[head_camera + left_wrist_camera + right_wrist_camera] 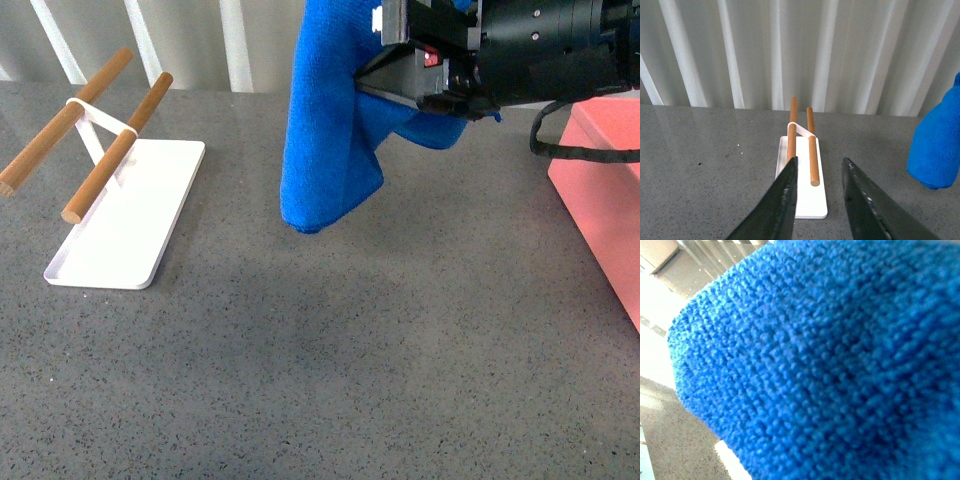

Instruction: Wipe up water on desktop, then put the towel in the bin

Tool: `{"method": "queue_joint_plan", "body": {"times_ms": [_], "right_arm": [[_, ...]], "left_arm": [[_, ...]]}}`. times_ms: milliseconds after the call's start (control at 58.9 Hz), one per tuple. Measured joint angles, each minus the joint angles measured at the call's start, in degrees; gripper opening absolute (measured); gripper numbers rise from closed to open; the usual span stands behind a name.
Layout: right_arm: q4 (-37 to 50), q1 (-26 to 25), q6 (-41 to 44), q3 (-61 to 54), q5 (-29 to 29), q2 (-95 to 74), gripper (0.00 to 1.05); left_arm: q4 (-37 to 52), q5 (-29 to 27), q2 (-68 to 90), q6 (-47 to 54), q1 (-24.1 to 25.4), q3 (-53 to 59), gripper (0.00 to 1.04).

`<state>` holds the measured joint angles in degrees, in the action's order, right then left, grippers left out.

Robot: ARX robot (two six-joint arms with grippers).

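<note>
Towel (325, 150) aloft: the blue cloth hangs in a long fold at the upper centre of the front view, pinched at its top by the right gripper (400, 82), whose black jaws are clamped on the fabric. Its lower end dangles over the speckled grey desktop (350, 350). At the right edge of the frame stands the pink bin (605, 190), apart from the cloth. At upper left lies a white tray (130, 220) carrying two wooden rods (115, 150). The left gripper (819, 200) — jaws apart, holding nothing — points toward that tray. Blue plush fills the right wrist view.
</note>
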<state>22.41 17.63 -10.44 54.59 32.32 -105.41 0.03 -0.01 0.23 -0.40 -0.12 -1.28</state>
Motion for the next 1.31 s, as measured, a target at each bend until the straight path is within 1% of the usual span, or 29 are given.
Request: {"method": "queue_joint_plan", "body": {"times_ms": [68,119,136,170,204,272,373,390,441,577,662,798,985,1120,1205,1307], "right_arm": [[-2.5,-0.4,1.2,0.0,-0.4,0.0,0.04],[-5.7,-1.2,2.9,0.0,-0.6,-0.3,0.04],[-7.0,-1.5,3.7,0.1,-0.7,-0.5,0.04],[-11.0,-2.1,5.9,0.5,-1.5,-1.4,0.04],[-12.9,-2.4,7.0,0.9,-2.1,-1.9,0.04],[-19.1,-3.2,10.6,2.1,-5.1,-3.7,0.04],[-29.9,-5.3,18.0,4.0,-12.0,-7.5,0.04],[-31.0,-5.7,19.1,4.2,-12.6,-7.8,0.04],[-33.6,-6.7,23.1,5.0,-15.4,-9.4,0.04],[-36.8,-7.4,29.6,8.9,-22.4,-13.3,0.04],[-38.1,-7.3,32.3,12.6,-27.0,-16.9,0.04],[-39.0,-6.4,34.4,18.2,-31.6,-22.0,0.04],[-39.5,-3.9,34.9,24.9,-35.4,-26.3,0.04],[-39.5,-1.3,34.6,29.5,-36.4,-28.6,0.04],[-39.5,1.1,34.4,31.8,-35.6,-29.4,0.04],[-39.7,4.0,33.5,33.0,-33.4,-29.4,0.04]], "left_arm": [[0.0,0.0,0.0,0.0,0.0,0.0,0.39],[0.0,0.0,0.0,0.0,0.0,0.0,0.5],[0.0,0.0,0.0,0.0,0.0,0.0,0.55],[0.0,0.0,0.0,0.0,0.0,0.0,0.63],[0.0,0.0,0.0,0.0,0.0,0.0,0.68],[0.0,0.0,0.0,0.0,0.0,0.0,0.77],[0.0,0.0,0.0,0.0,0.0,0.0,0.98],[0.0,0.0,0.0,0.1,0.0,0.0,1.0],[0.0,0.0,0.0,0.1,0.0,0.0,0.97],[0.0,0.0,0.0,0.1,0.0,0.0,0.98],[0.0,0.0,0.0,0.1,0.0,0.0,0.98],[0.0,0.0,0.0,0.1,0.0,0.0,0.98],[0.0,0.0,0.0,0.1,0.0,0.0,0.98],[0.0,0.0,0.0,0.1,0.0,0.0,0.98],[0.0,0.0,0.0,0.1,0.0,0.0,0.98],[0.0,0.0,0.0,0.1,0.0,0.0,0.98]]}}
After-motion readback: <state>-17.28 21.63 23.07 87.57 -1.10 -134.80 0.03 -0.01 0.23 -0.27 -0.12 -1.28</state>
